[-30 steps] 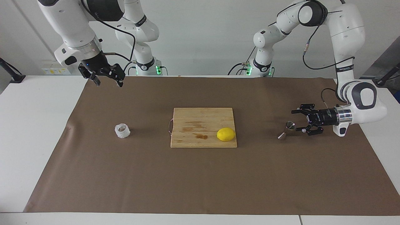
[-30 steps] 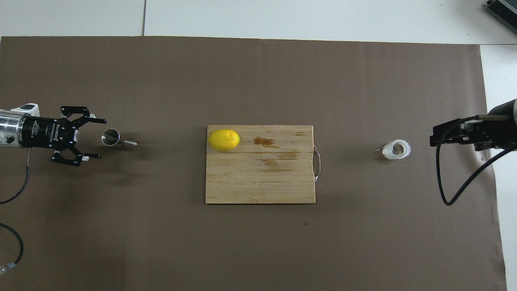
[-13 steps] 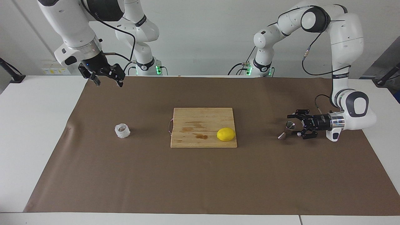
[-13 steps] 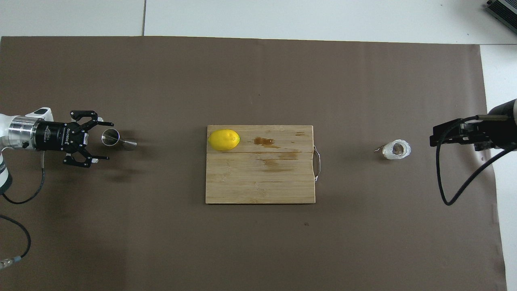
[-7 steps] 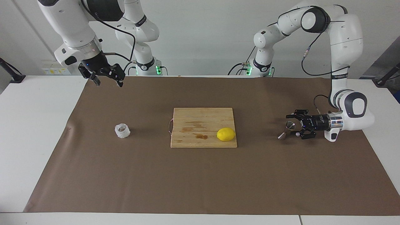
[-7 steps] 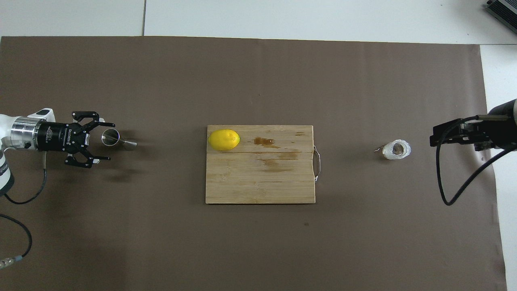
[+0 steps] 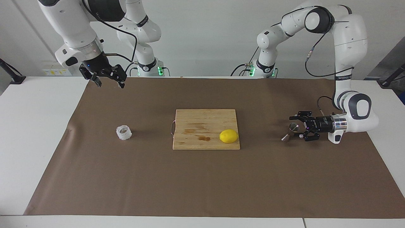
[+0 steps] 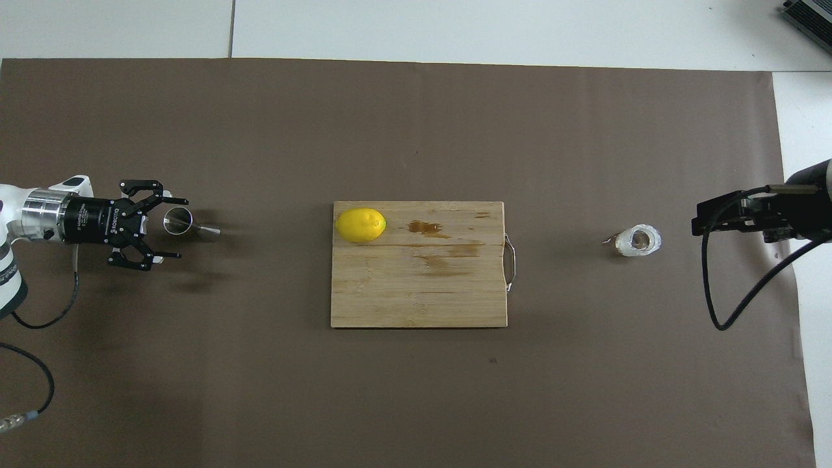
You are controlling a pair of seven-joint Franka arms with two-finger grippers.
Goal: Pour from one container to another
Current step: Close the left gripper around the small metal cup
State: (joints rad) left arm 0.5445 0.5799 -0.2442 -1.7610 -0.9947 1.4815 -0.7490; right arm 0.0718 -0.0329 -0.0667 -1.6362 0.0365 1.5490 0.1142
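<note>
Since the earlier frames the left gripper (image 7: 296,128) has been brought in low and level toward the steel jigger (image 7: 290,131), so that the jigger's upper cone now stands at the mouth of the spread fingers; nothing else has been shifted.

The jigger stands on the brown mat (image 7: 202,177) just ahead of the left gripper's fingertips, toward the left arm's end of the bench. It is not yet enclosed, and no contact can be made out. The step in hand is judged to be the grasp of the jigger. It would be done well if the gripper were carried a little further forward until the narrow waist or upper cone lies squarely between the fingers, and only then closed, since a light, top-heavy piece could be tipped by a glancing finger.

The left gripper is held wide open and empty. The right gripper (image 7: 109,79), also open and holding nothing, waits raised, well apart from the crinkled white cup (image 7: 123,132), which rests on the mat below it. Between the two grippers lie the cutting board (image 7: 196,139) and the lemon (image 7: 228,136) on it.
</note>
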